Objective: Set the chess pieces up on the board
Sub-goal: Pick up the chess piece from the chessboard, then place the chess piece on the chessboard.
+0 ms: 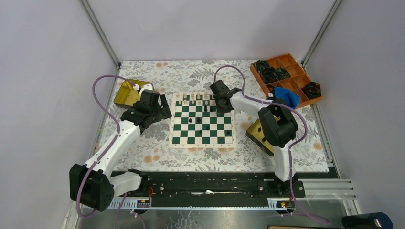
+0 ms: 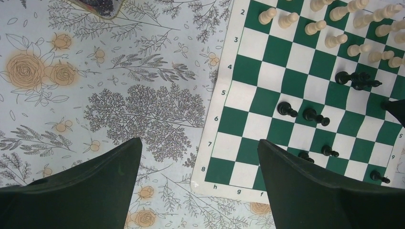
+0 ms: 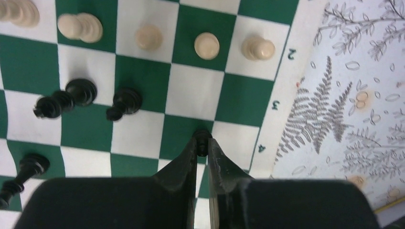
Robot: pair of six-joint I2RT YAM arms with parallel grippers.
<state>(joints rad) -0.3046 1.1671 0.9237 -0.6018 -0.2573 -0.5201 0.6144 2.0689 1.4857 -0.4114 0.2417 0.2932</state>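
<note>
Closest to the right wrist camera are the two black fingers of the right gripper [image 3: 203,143]. They are pinched tight on a small black chess piece [image 3: 202,136]. It sits over a green square near the right edge of the flat green-and-white checkered chess board [image 3: 191,90]. I cannot tell if the piece is lifted or touching the square. The black left gripper [image 2: 200,191] hangs over the board's left edge with its fingers spread wide and nothing between them. The little cream chess pieces [image 1: 193,98] stand in rows along the board's far edge. A few black chess pieces [image 3: 123,104] are scattered around the board's middle, and they stand upright. I think the step now is picking up this one black piece. Next it likely needs to go to the board's near edge, across from the cream rows. It should be set down upright on a free square without bumping the other ones. Then the fingers can let go.
</note>
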